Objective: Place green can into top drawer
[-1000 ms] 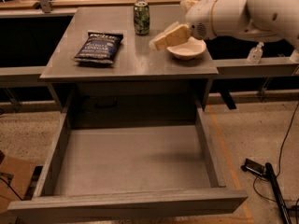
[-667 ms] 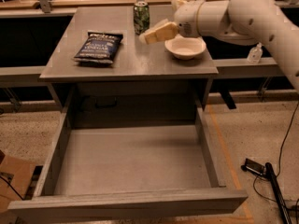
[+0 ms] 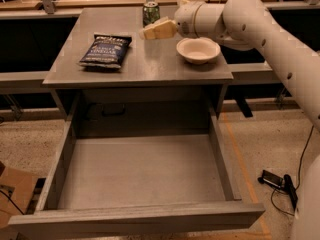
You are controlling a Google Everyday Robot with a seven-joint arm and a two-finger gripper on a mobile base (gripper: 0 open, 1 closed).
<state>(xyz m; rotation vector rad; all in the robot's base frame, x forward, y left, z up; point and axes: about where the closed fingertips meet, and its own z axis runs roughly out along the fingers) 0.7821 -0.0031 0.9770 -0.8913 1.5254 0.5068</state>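
While the gripper (image 3: 146, 31) hovers just beside the green can (image 3: 151, 12), its fingers (image 3: 162, 29) stand wide apart, holding nothing

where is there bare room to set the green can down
The top drawer is bare, wall to wall. On the cabinet top, a free strip runs between the chip bag and the bowl to the front edge. The back is crowded: the gripper is right beside the green can.

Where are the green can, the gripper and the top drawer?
green can (image 3: 151, 12): camera view, patterned side wall.
gripper (image 3: 147, 32): camera view, its tip, close before the can.
top drawer (image 3: 140, 171): camera view, bare flat bottom.
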